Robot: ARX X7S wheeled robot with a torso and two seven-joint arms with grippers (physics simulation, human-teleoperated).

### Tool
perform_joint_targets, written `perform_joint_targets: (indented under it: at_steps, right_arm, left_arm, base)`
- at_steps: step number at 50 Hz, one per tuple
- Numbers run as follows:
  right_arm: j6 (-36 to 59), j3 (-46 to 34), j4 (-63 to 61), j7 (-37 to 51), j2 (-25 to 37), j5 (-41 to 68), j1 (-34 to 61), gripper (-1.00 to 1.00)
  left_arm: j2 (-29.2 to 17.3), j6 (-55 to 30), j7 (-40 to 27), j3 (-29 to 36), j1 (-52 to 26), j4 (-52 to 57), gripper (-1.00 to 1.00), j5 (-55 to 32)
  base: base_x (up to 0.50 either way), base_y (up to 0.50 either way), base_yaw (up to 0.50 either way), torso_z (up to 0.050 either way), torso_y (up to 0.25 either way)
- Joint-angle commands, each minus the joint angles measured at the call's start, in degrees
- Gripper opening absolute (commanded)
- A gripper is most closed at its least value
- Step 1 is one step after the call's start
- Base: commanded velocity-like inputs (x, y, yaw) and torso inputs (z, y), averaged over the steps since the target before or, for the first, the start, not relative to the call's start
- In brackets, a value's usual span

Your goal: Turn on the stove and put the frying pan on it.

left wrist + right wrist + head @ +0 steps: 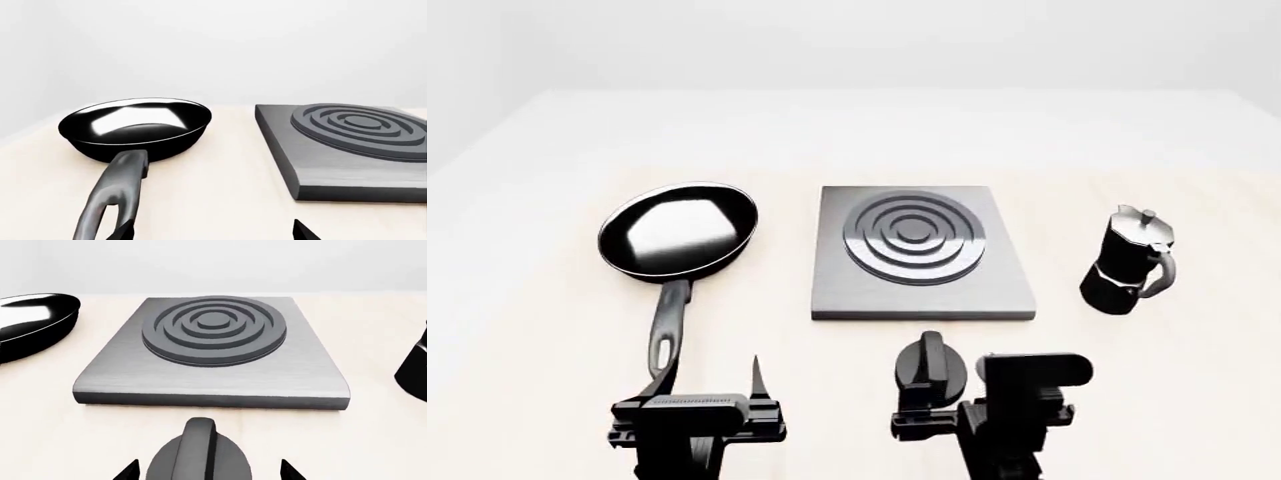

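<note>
Two claws staged, both released: right claw (208, 471) straddles black round knob (199, 452) before flat grey metal stove (213, 357); left claw (210, 234) flanks black frying pan (677, 233) handle, left of stove.

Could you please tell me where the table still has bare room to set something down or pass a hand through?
Bare table stretches behind the frying pan, stove and moka pot. Narrower strips lie between pan and stove, and between stove and moka pot. The near edge is crowded: the left gripper at the pan handle, the right gripper at the knob.
</note>
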Motion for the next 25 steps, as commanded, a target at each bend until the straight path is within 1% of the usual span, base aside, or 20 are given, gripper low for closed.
perform_joint_targets:
  at_steps: [1,8,20,25]
  right_arm:
    - [7.7,0.4,-1.4,2.5,-0.9,2.4,1.8,1.00]
    - [10.9,0.1,-1.1,3.9,-1.3,2.9,2.7,1.00]
    - [12.1,-0.8,1.2,4.4,-2.1,3.8,3.8,1.00]
    - [10.9,-0.7,3.1,3.7,-2.1,4.3,4.0,1.00]
  left_arm:
    - [-0.3,-0.1,-0.4,0.4,0.0,0.3,1.00,-0.3]
    - [-0.4,0.2,-0.5,0.6,-0.1,-0.1,1.00,-0.3]
    - [-0.7,0.3,-0.8,0.9,-0.2,-0.1,1.00,-0.6]
    - [-0.8,0.6,-0.9,1.1,-0.3,-0.6,1.00,-0.6]
  base:
    - [0.00,0.00,0.00,0.000,0.000]
    - [0.00,0.00,0.00,0.000,0.000]
    - [0.00,0.00,0.00,0.000,0.000]
    - [0.00,0.00,0.00,0.000,0.000]
